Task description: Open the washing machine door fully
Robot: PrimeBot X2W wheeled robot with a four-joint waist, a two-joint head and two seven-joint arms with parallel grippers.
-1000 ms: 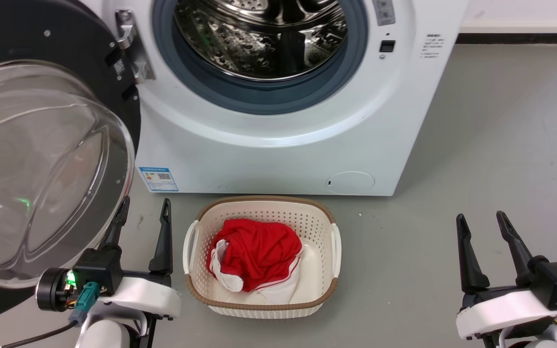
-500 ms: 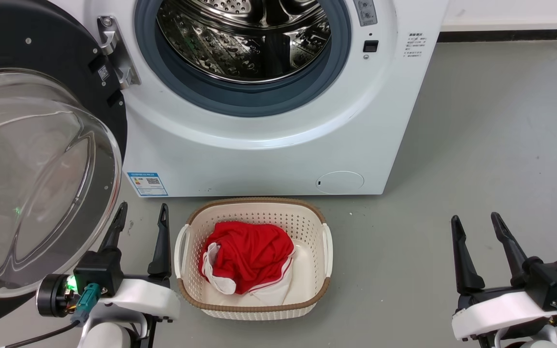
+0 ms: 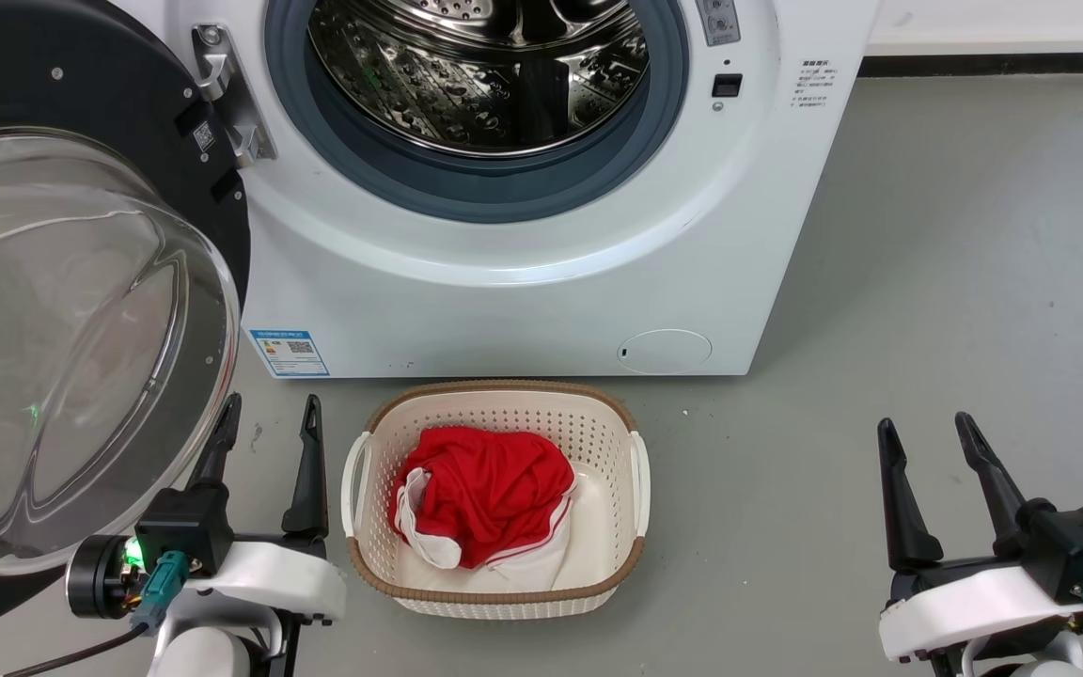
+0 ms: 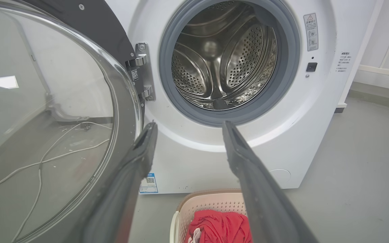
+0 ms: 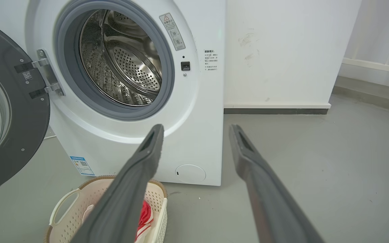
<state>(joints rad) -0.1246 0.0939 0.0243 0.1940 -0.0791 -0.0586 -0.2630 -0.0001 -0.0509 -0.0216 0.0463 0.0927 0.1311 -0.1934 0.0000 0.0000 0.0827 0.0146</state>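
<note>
Door swung out wide: the washing machine door (image 3: 81, 310) hangs off its hinge (image 3: 227, 94) at nine o'clock in the head view, glass bowl bulging toward the camera, and the drum mouth (image 3: 476, 75) is bare at twelve. The left gripper (image 3: 272, 402) sits at seven o'clock, fingers spread, its outer finger right by the door's lower rim, contact unclear. The right gripper (image 3: 922, 423) is at four o'clock, fingers spread too, well apart from the machine. The basket (image 3: 504, 400) with red cloth (image 3: 480, 494) is at six
</note>
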